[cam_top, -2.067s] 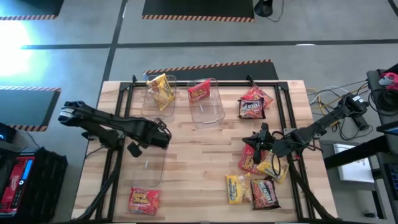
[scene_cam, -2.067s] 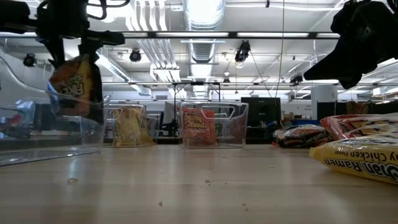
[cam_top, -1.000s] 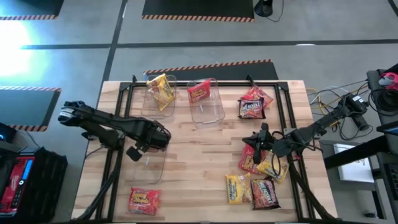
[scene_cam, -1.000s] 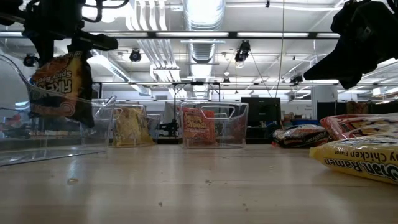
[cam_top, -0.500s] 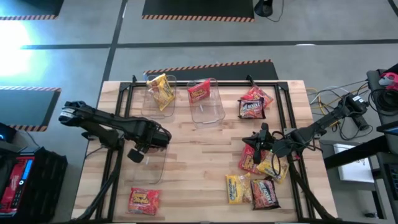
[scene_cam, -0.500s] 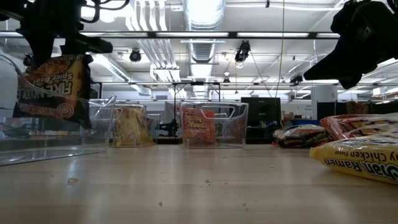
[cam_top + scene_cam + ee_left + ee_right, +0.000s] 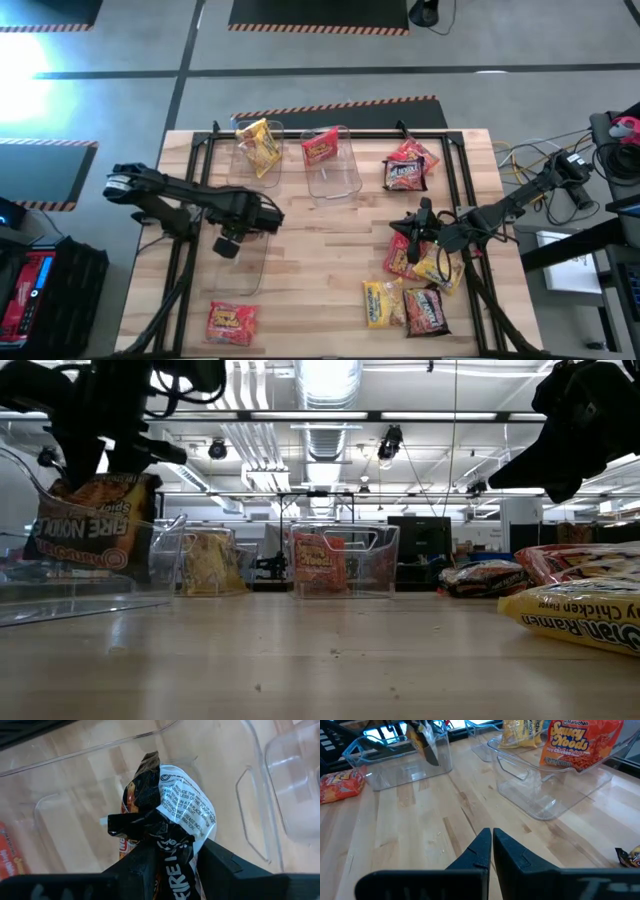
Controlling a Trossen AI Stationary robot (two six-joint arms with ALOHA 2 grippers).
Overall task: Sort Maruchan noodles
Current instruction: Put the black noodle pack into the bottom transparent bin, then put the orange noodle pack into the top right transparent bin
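My left gripper (image 7: 229, 245) (image 7: 105, 460) hangs over the clear near-left bin (image 7: 246, 282) (image 7: 252, 795), shut on a dark brown-red "Fire Noodle" packet (image 7: 93, 525) (image 7: 167, 807) with a silvery printed back. The packet reaches down inside the bin's walls. My right gripper (image 7: 413, 222) (image 7: 491, 837) waits shut above the table's right half, beside a cluster of yellow and red packets (image 7: 412, 290). A yellow packet (image 7: 258, 146) and a red one (image 7: 321, 147) stand in the two far bins. My left gripper pinches the dark packet's crumpled upper end (image 7: 172, 870) between its two fingers (image 7: 145, 865), coming from above and pointing down. The packet hangs below the fingers inside the bin. Whether its lower end touches the bin floor cannot be told.
Two more packets (image 7: 408, 165) lie at the far right of the table. A lone red packet (image 7: 232, 322) lies at the near-left corner. A black frame (image 7: 455, 160) runs along the table's edges. Bare wood (image 7: 320, 260) spans the middle.
My left gripper has shifted a little toward the table's right and near edges and come down. The dark packet has turned about and sunk lower into the near-left bin. My right gripper has kept still.
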